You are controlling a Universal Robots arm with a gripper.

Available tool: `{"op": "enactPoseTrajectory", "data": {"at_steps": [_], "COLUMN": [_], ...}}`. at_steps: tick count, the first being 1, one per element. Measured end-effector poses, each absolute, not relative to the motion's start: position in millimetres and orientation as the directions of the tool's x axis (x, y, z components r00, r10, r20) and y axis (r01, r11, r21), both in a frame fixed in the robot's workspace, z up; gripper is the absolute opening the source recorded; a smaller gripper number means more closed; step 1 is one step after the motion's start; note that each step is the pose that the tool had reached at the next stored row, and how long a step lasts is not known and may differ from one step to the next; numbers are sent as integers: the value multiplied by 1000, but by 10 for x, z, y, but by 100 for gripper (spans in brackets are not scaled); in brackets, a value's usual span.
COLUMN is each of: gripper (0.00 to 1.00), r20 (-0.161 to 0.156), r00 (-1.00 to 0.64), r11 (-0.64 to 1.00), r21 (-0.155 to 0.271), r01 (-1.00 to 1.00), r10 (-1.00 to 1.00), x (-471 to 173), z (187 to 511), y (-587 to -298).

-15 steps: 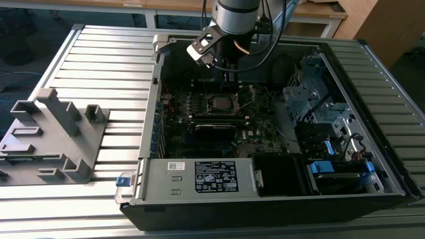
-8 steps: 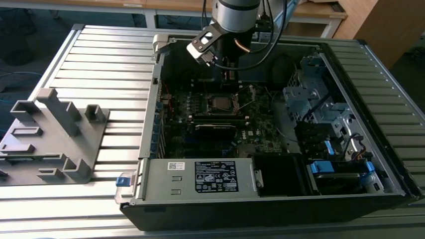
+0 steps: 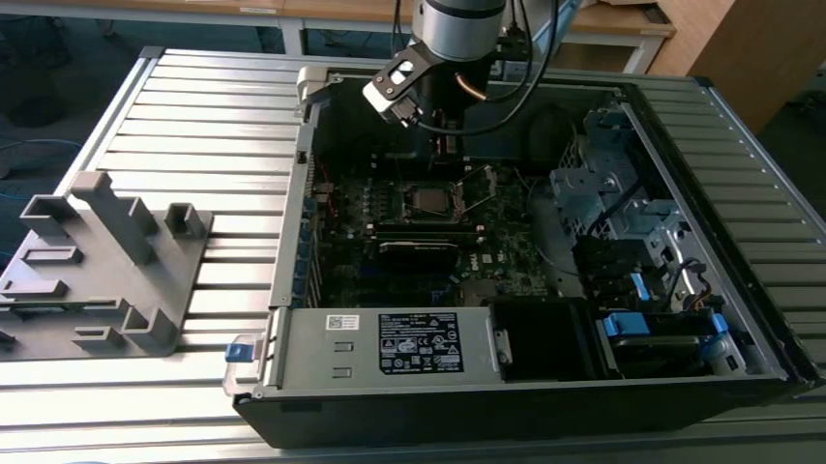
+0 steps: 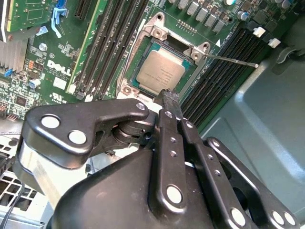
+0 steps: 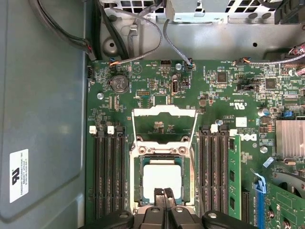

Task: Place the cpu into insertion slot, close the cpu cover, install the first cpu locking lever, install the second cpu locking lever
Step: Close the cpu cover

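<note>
1. The cpu (image 5: pixel 162 177) is seated in the insertion slot (image 5: pixel 136 183), mid motherboard, inside the open computer case (image 3: pixel 516 411); step one looks done.
2. The cpu cover (image 5: pixel 164 111) is not closed and stands swung up off the slot's hinge edge.
3. A locking lever (image 4: pixel 233 60) juts out free and unlatched, so I judge both lever steps are left to do.
4. The tool (image 5: pixel 164 193) has its fingers pressed together and holds nothing. Its tip is at the cpu's edge; contact unclear.

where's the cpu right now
In the first wrist view the cpu lies in the insertion slot, between the memory slot banks, with the claw at its edge.
</note>
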State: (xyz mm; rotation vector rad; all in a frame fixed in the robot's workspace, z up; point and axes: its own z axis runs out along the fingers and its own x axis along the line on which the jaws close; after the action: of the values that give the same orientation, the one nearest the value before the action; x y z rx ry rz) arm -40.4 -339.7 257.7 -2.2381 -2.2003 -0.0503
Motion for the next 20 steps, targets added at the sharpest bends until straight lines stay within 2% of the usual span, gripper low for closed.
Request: {"op": "enactPoseTrajectory", "data": {"at_steps": [20], "gripper": [11], "r20": [24], "r00": [17], "r11": [-17], "r21": [20], "r01": [1000], "r10": [1000], "x": [-370], "z": [2598], "y": [-3397]}}
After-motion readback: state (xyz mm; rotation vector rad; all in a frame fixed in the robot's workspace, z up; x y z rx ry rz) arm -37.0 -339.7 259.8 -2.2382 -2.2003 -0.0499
